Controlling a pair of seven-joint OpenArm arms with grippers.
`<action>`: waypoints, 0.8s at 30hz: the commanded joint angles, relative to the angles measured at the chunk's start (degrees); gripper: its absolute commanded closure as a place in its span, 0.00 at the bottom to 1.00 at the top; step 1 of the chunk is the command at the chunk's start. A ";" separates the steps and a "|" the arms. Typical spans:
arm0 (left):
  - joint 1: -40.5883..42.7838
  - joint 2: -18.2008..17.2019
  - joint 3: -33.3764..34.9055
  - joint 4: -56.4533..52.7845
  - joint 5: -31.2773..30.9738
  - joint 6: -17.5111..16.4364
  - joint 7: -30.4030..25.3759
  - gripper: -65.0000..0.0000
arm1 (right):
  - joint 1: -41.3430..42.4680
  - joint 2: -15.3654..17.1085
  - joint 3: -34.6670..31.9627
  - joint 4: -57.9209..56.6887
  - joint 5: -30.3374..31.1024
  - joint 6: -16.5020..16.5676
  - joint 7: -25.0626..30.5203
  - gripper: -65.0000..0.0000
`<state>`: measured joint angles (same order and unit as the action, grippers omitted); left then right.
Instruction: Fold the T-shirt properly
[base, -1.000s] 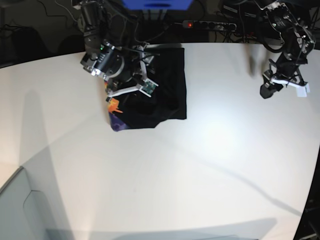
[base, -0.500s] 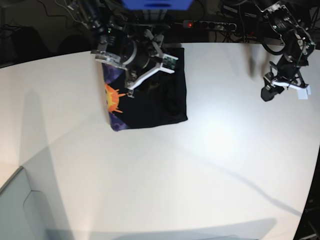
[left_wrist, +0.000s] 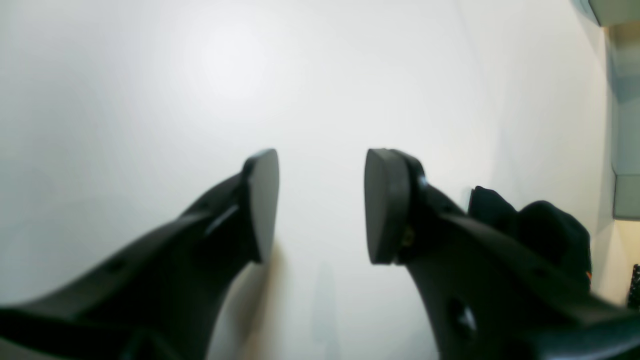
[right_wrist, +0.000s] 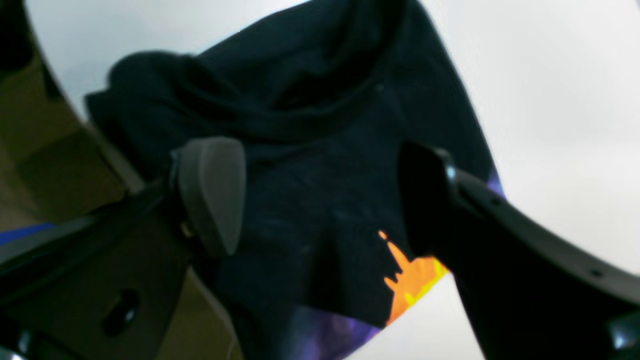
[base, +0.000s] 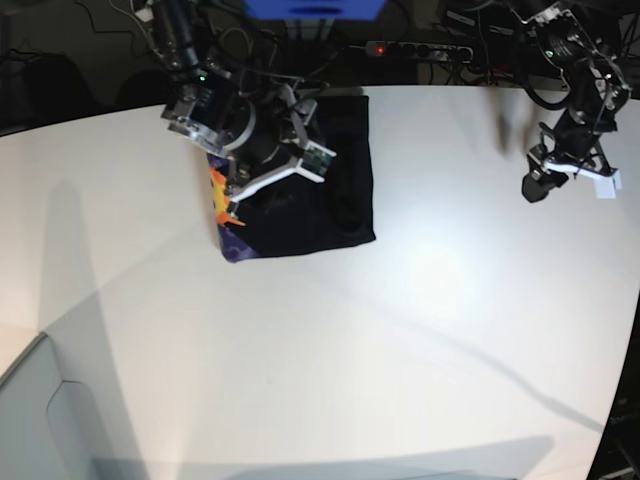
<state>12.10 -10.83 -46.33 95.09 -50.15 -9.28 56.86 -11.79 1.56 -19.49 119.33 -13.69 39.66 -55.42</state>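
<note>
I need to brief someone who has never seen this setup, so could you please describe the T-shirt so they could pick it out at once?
Look at the white table, then its far edge beneath the right gripper. There lies the T-shirt, a dark folded square. It is the only cloth there, black with an orange and purple print showing at one edge.

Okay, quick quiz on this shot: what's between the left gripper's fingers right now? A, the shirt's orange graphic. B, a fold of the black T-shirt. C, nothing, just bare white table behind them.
C: in the left wrist view the left gripper stands open, with only the white table showing in the gap; the T-shirt lies off to one side.
</note>
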 joint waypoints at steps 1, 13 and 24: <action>-0.10 -0.82 -0.31 1.22 -1.06 -0.44 -0.55 0.58 | 0.14 -0.90 -0.43 0.19 0.81 0.34 1.04 0.29; 0.69 -0.91 -0.40 1.22 -1.06 -0.44 -0.55 0.58 | 0.76 -2.84 -1.83 -13.70 0.81 0.34 5.79 0.29; 0.69 -1.26 -0.40 1.04 -1.06 -0.44 -0.55 0.58 | 0.32 -0.02 -10.98 -6.40 0.81 0.34 5.62 0.29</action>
<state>12.82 -11.11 -46.37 95.15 -50.17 -9.28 56.86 -11.79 1.76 -30.41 111.90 -13.32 39.66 -50.68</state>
